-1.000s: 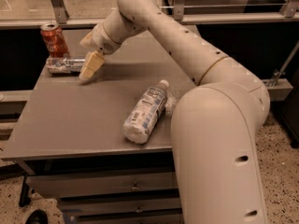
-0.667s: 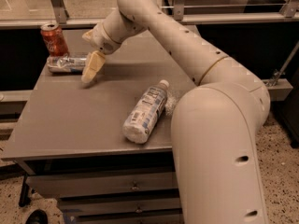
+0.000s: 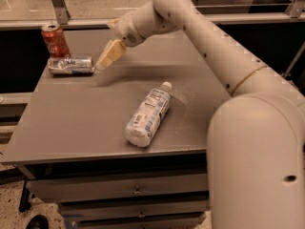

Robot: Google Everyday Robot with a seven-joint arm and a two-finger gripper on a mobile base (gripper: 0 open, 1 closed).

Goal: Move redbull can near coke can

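Observation:
The redbull can point(image 3: 70, 65), slim and silver-grey, lies on its side at the far left of the grey table point(image 3: 86, 113). The coke can point(image 3: 55, 40), red with a silver top, stands upright just behind it, almost touching. My gripper point(image 3: 109, 46) hangs a little above the table just right of the redbull can, clear of it and open and empty. One cream finger point(image 3: 110, 54) points down-left toward the can's right end.
A clear plastic bottle point(image 3: 147, 114) with a white cap lies on its side near the table's middle. My arm point(image 3: 209, 46) reaches in from the right. Drawers point(image 3: 138, 191) are below the front edge. A rail and floor lie behind the table.
My gripper has drawn back to the right and up from the redbull can's end. The redbull can stays lying beside the coke can.

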